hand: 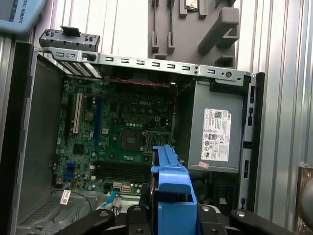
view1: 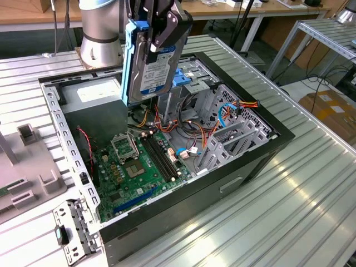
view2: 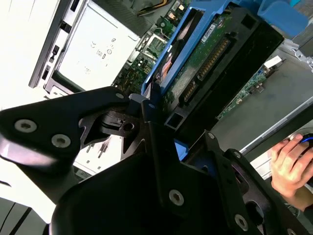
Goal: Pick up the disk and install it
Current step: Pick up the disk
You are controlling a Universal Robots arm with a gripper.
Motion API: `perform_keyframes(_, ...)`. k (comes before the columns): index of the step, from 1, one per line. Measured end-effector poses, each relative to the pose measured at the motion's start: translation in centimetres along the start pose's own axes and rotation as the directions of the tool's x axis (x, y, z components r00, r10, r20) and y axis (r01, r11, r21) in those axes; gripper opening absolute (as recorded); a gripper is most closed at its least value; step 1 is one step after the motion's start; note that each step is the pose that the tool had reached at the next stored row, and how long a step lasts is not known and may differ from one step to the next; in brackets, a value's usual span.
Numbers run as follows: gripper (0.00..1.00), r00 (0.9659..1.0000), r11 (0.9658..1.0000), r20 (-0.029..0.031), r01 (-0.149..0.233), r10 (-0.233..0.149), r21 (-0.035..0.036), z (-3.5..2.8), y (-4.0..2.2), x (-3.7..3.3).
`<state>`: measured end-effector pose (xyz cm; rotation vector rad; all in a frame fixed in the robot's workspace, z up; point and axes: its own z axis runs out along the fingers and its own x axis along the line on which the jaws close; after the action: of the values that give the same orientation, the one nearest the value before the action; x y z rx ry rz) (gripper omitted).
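Observation:
The disk [view1: 151, 64] is a silver hard drive with a white, blue-banded label and blue side rails. It hangs on edge above the back of the open computer case [view1: 278, 136]. My gripper [view1: 160, 34] is shut on the disk's upper part from above. In the second wrist view the disk's green circuit-board side [view2: 205, 58] and a blue rail run away from the black fingers [view2: 146, 110]. In the first wrist view the disk's blue rail [hand: 171, 193] sticks out between the fingers, over the motherboard [hand: 122, 132].
Inside the case lie the motherboard [view1: 136, 167], a grey power-supply box [view1: 92, 97] with a white sticker, a light-blue latch bracket [view1: 188, 78], a metal drive cage [view1: 222, 119] and loose coloured cables [view1: 189, 136]. Grey fixtures [view1: 33, 181] stand at the exterior view's left. A person's hand [view2: 288, 166] rests nearby.

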<state>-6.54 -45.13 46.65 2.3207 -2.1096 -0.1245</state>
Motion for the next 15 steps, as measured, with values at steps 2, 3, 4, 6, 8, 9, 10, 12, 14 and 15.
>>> perform_keyframes(2, 0.37, 1.0, 1.0, 0.0001, 0.0, 0.0, -0.0001, -0.01, -0.31, 0.13)
perform_keyframes(3, 0.37, 1.0, 1.0, 0.0001, 0.0, 0.0, -0.0003, -0.02, -0.48, 0.19)
perform_keyframes(4, 0.37, 1.0, 1.0, 0.0, 0.0, 0.0, -0.0005, -0.03, -0.67, 0.26)
perform_keyframes(6, 0.37, 1.0, 1.0, 0.0, 0.0, 0.0, -0.001, -0.06, -1.24, 0.45)
perform_keyframes(8, 0.37, 1.0, 1.0, 0.0, 0.0, 0.0, -0.0012, -0.08, -1.62, 0.57)
perform_keyframes(9, 0.37, 1.0, 1.0, 0.0002, 0.0, 0.0, -0.0013, -0.08, -1.89, 0.65)
perform_keyframes(10, 0.37, 1.0, 1.0, 0.0002, 0.0, 0.0, -0.0014, -0.09, -2.07, 0.71)
perform_keyframes(12, 0.37, 1.0, 1.0, 0.0001, 0.0, 0.0, -0.0017, -0.11, -2.51, 0.83)
perform_keyframes(14, 0.37, 1.0, 1.0, 0.0002, 0.0, 0.0, -0.0021, -0.14, -3.17, 1.01)
perform_keyframes(15, 0.37, 1.0, 1.0, 0.0002, 0.0, 0.0, -0.0022, -0.15, -3.34, 1.05)
